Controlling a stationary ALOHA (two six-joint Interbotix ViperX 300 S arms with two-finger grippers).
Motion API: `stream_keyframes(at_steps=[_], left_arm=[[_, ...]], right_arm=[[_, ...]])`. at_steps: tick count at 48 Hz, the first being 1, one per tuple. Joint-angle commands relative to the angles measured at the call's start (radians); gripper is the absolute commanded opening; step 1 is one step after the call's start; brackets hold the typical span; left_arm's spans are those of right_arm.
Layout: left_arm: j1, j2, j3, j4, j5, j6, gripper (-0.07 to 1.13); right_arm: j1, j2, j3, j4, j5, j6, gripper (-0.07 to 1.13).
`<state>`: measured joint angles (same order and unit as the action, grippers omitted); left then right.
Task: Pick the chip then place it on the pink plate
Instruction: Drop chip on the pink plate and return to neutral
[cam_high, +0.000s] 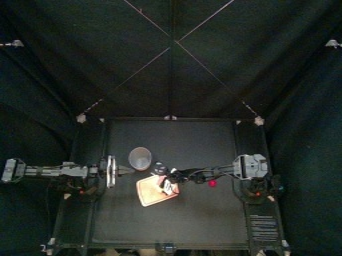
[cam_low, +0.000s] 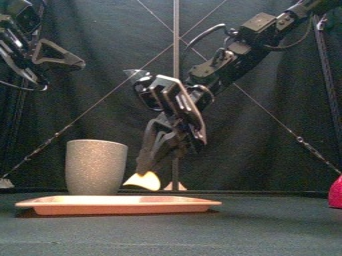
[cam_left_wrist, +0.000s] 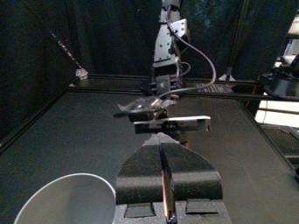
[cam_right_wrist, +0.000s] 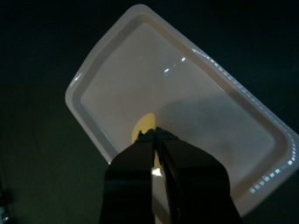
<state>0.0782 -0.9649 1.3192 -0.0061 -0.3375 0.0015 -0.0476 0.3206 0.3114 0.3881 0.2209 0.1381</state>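
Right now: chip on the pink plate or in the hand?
In the hand: the right hand grips the chip just above the pink plate, not touching.

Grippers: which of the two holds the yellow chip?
The right gripper, above the pink tray, pinches the chip; the left gripper holds nothing.

1. In its own wrist view, the right end effector (cam_right_wrist: 152, 133) hides most of the chip (cam_right_wrist: 143, 122).
2. The left wrist view's edge cuts off the grey cup (cam_left_wrist: 59, 199).
3. A red thing (cam_low: 335, 192), cut by the front view's edge, is unidentifiable.
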Motion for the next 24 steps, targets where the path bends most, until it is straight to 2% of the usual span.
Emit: stream_keyframes(at_steps=[1,14,24], left_arm=[[0.002,0.005,-0.014,0.000,-0.008,-0.002,0.04],[0.003,0.005,-0.008,0.000,-0.003,-0.003,0.04],[0.002,0.005,-0.002,-0.015,-0.003,-0.003,0.04]], right_arm=[[-0.005,0.012,-0.069,-0.025,-0.006,-0.002,0.45],[-0.011,0.011,-0.081,-0.061,-0.009,0.006,0.72],[-0.017,-0.058,-0.015,-0.064,-0.055,0.006,0.74]])
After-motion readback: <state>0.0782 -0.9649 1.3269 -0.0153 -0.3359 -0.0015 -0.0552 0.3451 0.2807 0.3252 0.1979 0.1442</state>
